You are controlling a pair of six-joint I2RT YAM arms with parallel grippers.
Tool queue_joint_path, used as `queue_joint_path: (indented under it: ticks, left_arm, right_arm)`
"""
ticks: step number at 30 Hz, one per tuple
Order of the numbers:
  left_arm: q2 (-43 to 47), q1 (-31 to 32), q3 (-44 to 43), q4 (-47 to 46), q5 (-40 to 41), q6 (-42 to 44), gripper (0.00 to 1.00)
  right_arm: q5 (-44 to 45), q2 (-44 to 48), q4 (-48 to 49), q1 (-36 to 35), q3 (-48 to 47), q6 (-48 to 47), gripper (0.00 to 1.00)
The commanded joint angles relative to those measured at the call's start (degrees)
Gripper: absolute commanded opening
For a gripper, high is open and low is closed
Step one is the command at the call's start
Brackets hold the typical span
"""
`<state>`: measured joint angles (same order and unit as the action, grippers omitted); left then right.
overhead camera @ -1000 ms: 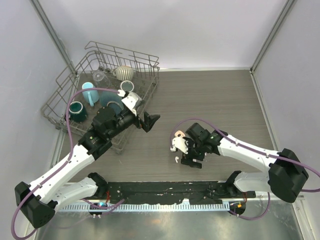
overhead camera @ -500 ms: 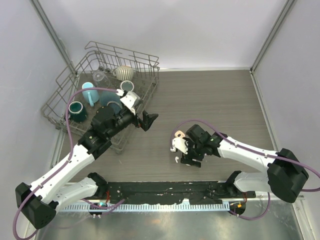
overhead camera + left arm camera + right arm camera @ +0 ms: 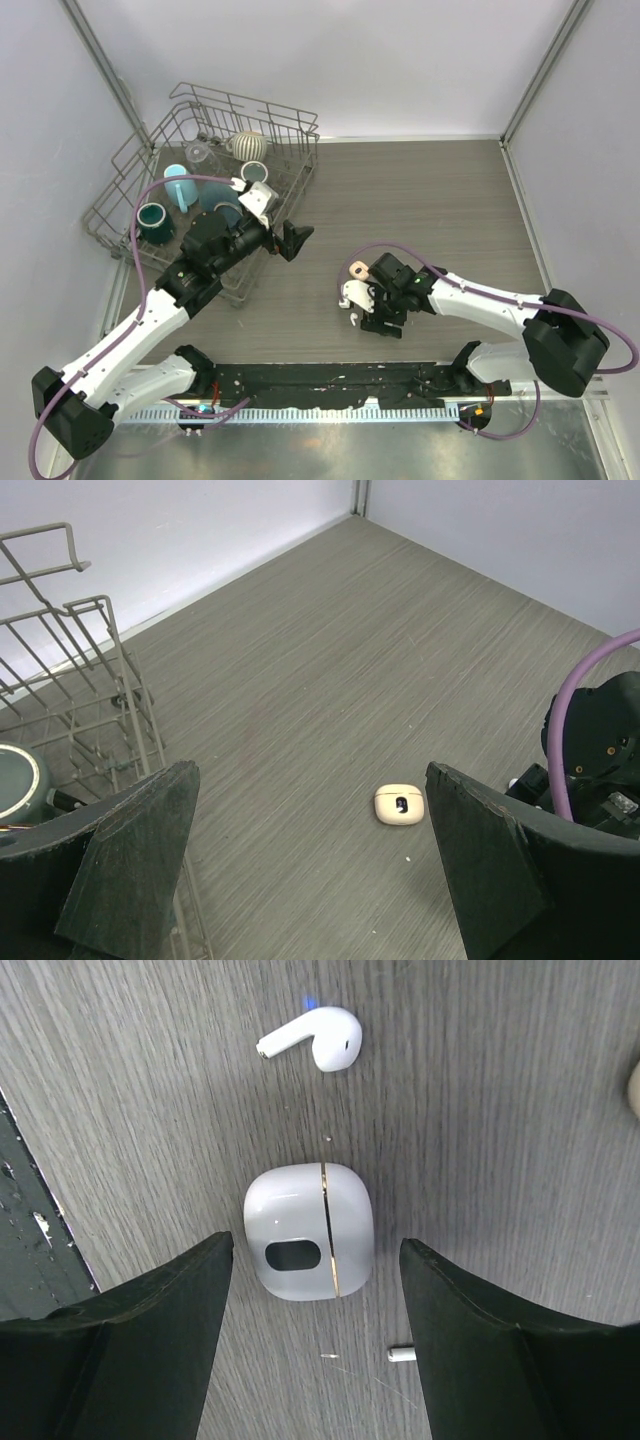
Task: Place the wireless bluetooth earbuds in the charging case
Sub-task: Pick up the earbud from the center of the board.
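Earbud (image 3: 315, 1040) lies loose on the worktop (image 3: 500, 1110), just beyond the shut case (image 3: 300, 1215). Right claw (image 3: 315, 1250), spread, straddles the case without touching, seemingly to grip and steady it. Left claw (image 3: 308, 780) hangs spread beside the rack (image 3: 100, 660).

My right gripper (image 3: 366, 308) has sunk a little, and its jaws have narrowed either side of the white case (image 3: 310, 1232). Left gripper (image 3: 290, 240) has backed off slightly left, toward the rack (image 3: 128, 160).
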<state>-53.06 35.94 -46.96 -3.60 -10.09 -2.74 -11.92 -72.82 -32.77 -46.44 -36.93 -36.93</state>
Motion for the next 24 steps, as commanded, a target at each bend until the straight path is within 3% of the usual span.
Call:
queue_joint_path:
  ticks: [1,13,16,18,24]
  left_arm:
    - [1.1,-0.6,0.2,-2.3,-0.6,0.0,1.0]
    - [1.3,-1.1,0.4,-2.0,-0.4,-0.1,1.0]
    - [1.2,-1.2,0.4,-2.1,0.3,-0.6,1.0]
    - [1.2,-1.3,0.6,-3.3,2.9,-1.9,1.0]
    - [2.2,-1.6,2.5,-7.6,8.2,-8.5,1.0]
  right_arm:
    - [-0.5,-1.6,1.9,-0.7,0.2,1.4,0.72]
    - [-0.1,-4.0,2.8,-0.8,-0.2,2.7,0.38]
    - [0.8,-3.1,3.2,-0.8,-0.3,2.8,0.22]
    - [3.2,-2.2,3.8,-0.8,-0.5,3.6,0.04]
    - [9.4,6.3,10.3,-0.8,0.1,9.1,0.01]
